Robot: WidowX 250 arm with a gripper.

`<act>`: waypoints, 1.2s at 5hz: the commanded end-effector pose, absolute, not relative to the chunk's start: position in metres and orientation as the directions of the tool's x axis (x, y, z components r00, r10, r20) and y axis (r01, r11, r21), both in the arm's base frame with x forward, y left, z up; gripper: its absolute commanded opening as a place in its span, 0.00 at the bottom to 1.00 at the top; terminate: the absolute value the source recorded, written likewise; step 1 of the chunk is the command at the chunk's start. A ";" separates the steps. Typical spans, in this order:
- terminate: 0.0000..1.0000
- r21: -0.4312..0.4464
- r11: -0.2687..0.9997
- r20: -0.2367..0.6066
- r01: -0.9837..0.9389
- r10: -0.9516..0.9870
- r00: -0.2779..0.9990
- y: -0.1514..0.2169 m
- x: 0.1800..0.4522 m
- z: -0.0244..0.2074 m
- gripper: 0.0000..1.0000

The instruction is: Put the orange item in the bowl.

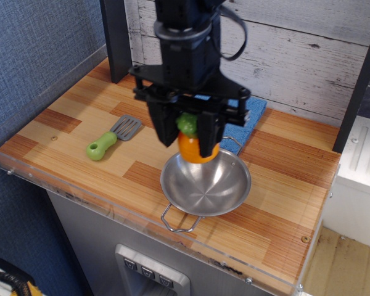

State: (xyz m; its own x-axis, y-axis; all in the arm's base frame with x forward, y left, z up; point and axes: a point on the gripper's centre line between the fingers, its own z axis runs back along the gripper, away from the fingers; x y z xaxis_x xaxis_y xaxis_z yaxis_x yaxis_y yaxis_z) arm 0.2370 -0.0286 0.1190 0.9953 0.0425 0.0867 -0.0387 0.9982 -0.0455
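1. Gripper [189, 132] jaws clamped on the orange item [195, 147], held above the bowl's far rim.
2. Bowl [205, 182] on the table [283, 203], nothing visible inside.
3. Spatula [113, 137] lies left; blue towel [250, 120] behind.
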 end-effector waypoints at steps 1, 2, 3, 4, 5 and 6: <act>0.00 -0.044 0.998 0.098 -0.045 0.049 0.994 -0.018 0.243 0.109 0.00; 0.00 -0.034 0.999 0.087 -0.023 0.026 0.996 -0.020 0.255 0.090 0.00; 0.00 -0.024 1.000 0.068 0.001 0.001 0.998 -0.025 0.258 0.077 0.00; 0.00 -0.013 1.000 0.041 0.011 -0.011 0.999 -0.030 0.260 0.065 0.00; 0.00 -0.009 1.000 0.016 0.016 -0.016 1.000 -0.030 0.259 0.055 0.00; 0.00 -0.010 1.000 -0.008 0.017 -0.017 1.000 -0.030 0.259 0.047 0.00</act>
State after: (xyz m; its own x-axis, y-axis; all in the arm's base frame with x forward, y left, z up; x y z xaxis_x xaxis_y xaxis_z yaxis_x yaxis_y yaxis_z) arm 0.2577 -0.0327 0.0313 0.9983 -0.0159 -0.0560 0.0157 0.9999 -0.0052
